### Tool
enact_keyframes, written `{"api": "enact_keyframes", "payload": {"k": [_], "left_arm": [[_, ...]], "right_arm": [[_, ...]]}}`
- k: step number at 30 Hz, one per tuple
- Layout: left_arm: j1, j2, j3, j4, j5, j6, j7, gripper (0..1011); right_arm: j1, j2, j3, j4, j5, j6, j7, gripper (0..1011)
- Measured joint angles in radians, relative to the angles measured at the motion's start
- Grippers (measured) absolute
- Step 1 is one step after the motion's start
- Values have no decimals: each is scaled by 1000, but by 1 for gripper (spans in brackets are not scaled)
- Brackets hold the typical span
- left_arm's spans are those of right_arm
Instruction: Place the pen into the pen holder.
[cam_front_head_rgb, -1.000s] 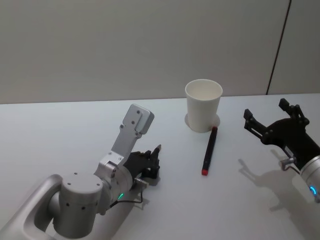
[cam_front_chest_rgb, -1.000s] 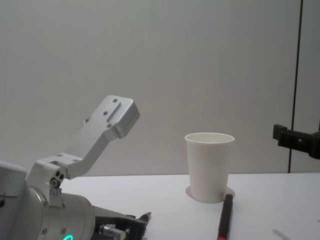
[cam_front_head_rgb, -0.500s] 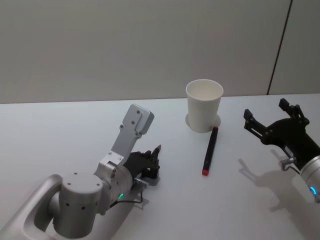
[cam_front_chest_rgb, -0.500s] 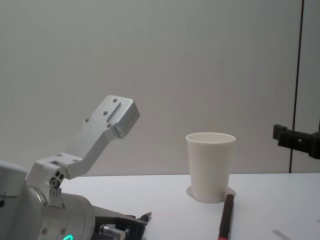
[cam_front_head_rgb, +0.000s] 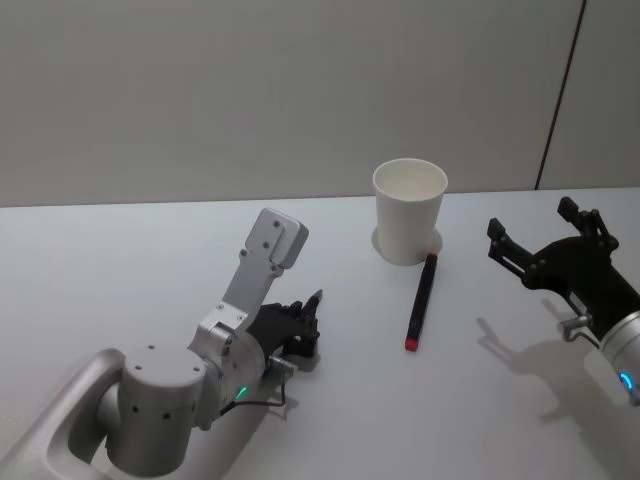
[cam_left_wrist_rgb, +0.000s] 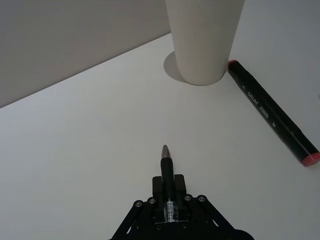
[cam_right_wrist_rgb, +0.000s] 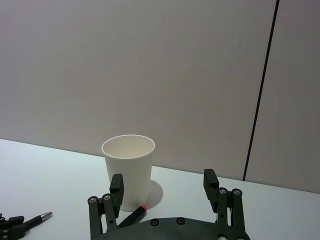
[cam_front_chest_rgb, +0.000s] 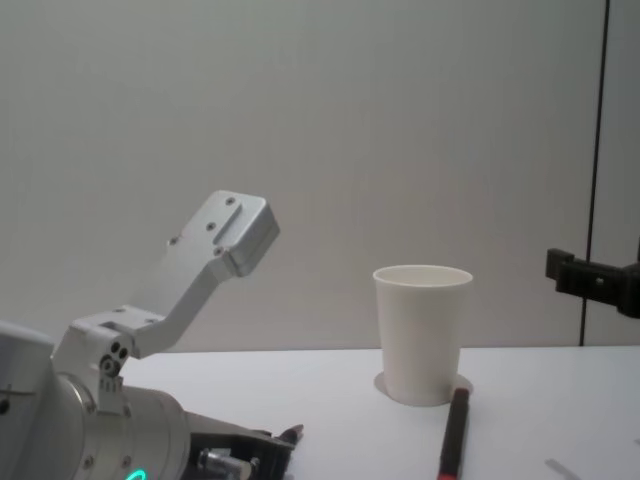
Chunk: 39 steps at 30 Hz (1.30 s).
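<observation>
The marker pen (cam_front_head_rgb: 419, 301) looks light, stiff — we'd pinch mid-barrel.
Mid-frame by the paper cup (cam_front_head_rgb: 409, 210); right gripper (cam_front_head_rgb: 533, 222) wide at right edge — left gripper (cam_front_head_rgb: 313, 305) closed, lower left.

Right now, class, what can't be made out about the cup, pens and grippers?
Paper cup floor: hidden by its wall, head view.
Marker near end: cut by chest view's bottom edge.
Slim pen barrel: hidden in left gripper, left wrist view.
Right gripper: cut by chest view's right edge.
</observation>
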<state>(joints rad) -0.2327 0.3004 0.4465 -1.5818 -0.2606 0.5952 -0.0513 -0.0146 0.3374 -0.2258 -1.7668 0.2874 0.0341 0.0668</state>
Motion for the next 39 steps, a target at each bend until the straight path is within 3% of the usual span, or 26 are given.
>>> {"api": "enact_keyframes", "payload": {"k": [39], "left_arm": [[0, 0, 0, 0, 0, 0, 0, 138]], "right_arm": [[0, 0, 0, 0, 0, 0, 0, 1001]]}}
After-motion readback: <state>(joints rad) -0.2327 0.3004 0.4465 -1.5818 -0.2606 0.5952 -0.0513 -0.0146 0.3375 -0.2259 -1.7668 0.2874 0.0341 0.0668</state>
